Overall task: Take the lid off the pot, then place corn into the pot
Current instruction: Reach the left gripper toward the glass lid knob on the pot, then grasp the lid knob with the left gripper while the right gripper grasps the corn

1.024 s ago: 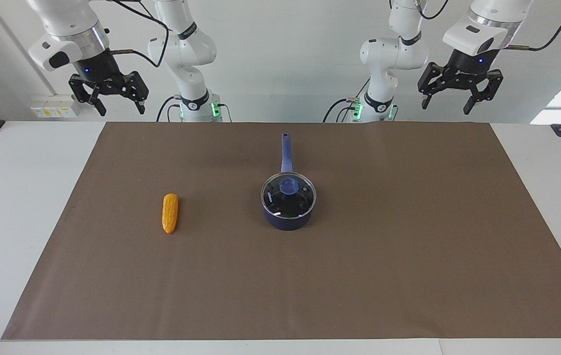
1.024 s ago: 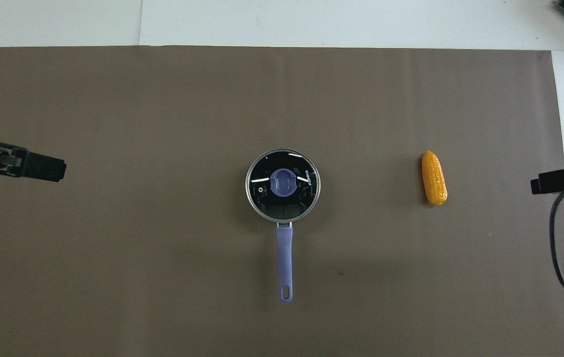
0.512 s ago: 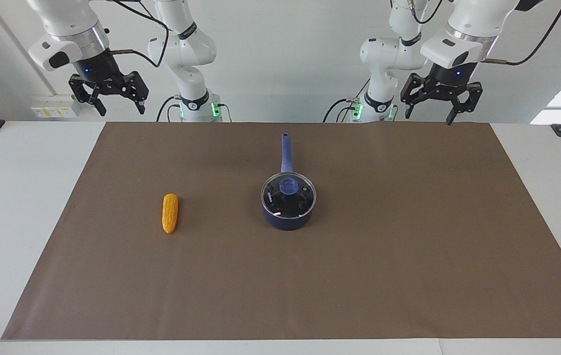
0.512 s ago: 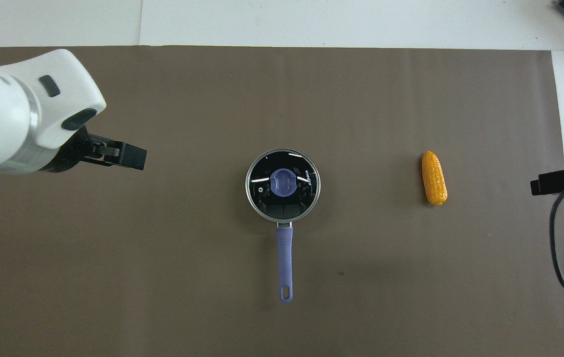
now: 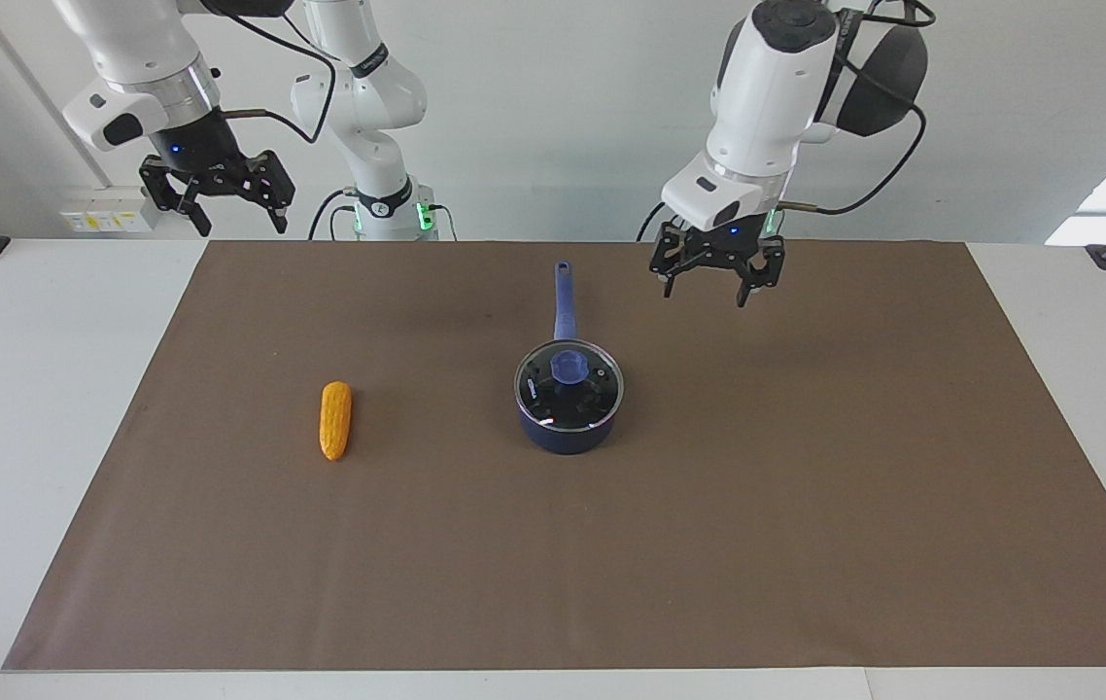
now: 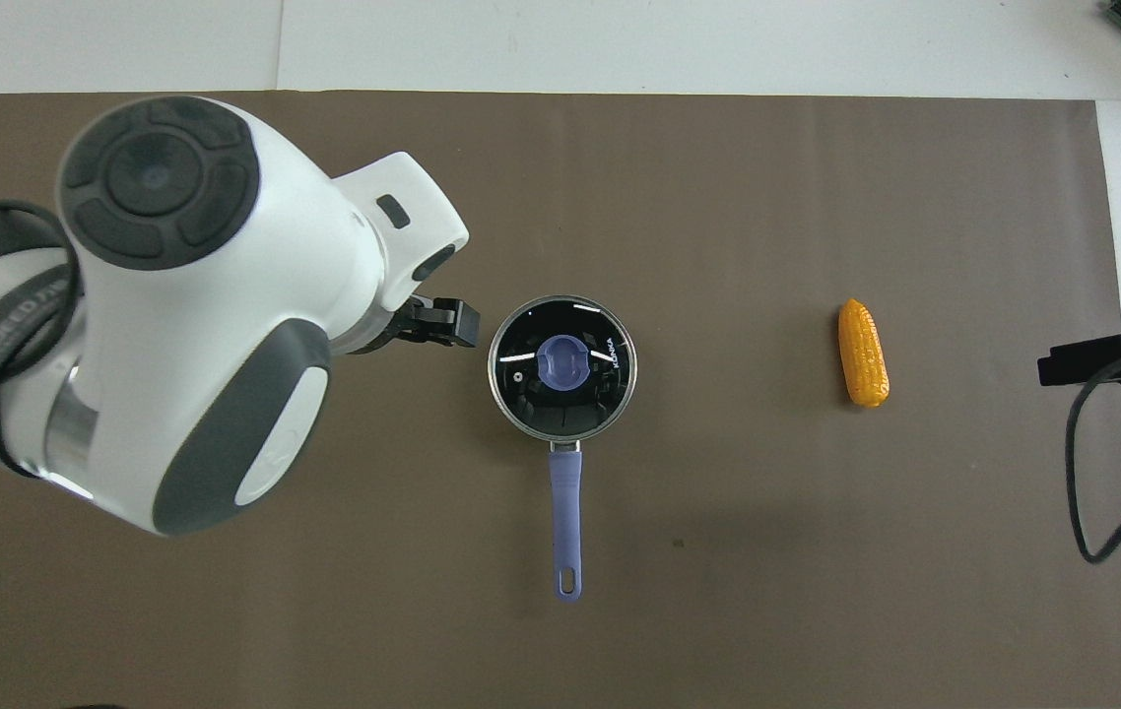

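The pot point(image 5: 568, 423) was seen near the middle of the brown mat point(image 5: 806, 506), handle toward the robots, with the lid point(image 5: 569, 386) seated on it. The corn point(image 5: 335, 420) lay well apart, toward the right arm's end. The left gripper point(image 5: 716, 285) was held raised over the mat beside the pot, fingers apart, empty. The right gripper point(image 5: 219, 206) was held raised over the table's edge, fingers apart, empty.

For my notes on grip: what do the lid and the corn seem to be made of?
Lid: likely clear glass with a thin metal rim, since it shows bright reflections; its blue knob looks like plastic. Corn: probably glossy moulded plastic, yellow-orange with bumpy kernels.
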Robot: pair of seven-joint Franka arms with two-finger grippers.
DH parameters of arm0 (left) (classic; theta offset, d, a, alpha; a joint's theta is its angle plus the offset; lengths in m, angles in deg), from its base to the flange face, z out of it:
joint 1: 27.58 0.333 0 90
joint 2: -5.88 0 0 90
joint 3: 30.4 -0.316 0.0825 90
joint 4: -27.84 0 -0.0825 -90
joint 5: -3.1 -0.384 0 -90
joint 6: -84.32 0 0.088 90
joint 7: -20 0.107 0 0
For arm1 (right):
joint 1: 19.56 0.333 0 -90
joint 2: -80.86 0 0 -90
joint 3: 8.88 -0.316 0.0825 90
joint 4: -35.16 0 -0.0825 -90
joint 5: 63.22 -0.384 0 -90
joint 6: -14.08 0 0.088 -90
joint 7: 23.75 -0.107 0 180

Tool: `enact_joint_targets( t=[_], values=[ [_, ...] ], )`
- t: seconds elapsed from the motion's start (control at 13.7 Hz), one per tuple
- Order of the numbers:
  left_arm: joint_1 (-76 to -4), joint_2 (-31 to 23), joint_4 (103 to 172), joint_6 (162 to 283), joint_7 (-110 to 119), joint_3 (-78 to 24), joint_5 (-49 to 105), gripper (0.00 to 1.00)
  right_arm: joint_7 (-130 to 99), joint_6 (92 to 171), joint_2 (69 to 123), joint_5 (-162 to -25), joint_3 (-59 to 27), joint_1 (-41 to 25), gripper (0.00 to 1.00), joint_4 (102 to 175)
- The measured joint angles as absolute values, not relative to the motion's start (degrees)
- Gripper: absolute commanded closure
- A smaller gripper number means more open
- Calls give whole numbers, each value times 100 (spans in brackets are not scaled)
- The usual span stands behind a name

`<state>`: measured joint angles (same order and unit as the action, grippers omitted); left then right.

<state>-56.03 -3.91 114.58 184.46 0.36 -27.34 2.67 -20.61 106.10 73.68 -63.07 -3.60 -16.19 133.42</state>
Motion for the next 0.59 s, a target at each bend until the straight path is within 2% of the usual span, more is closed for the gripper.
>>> enact_joint_targets(
  t=[0.29,0.59],
  values=[
    [-6240,-941,11679,19246,-957,-2732,33,0,-2061,12070,7497,-6288,-371,-1614,0,14501],
    [-6391,-1402,11680,19818,-1431,-2736,0,0,-2061,13367,8330,-6289,-390,-1494,0,14968]
  ],
)
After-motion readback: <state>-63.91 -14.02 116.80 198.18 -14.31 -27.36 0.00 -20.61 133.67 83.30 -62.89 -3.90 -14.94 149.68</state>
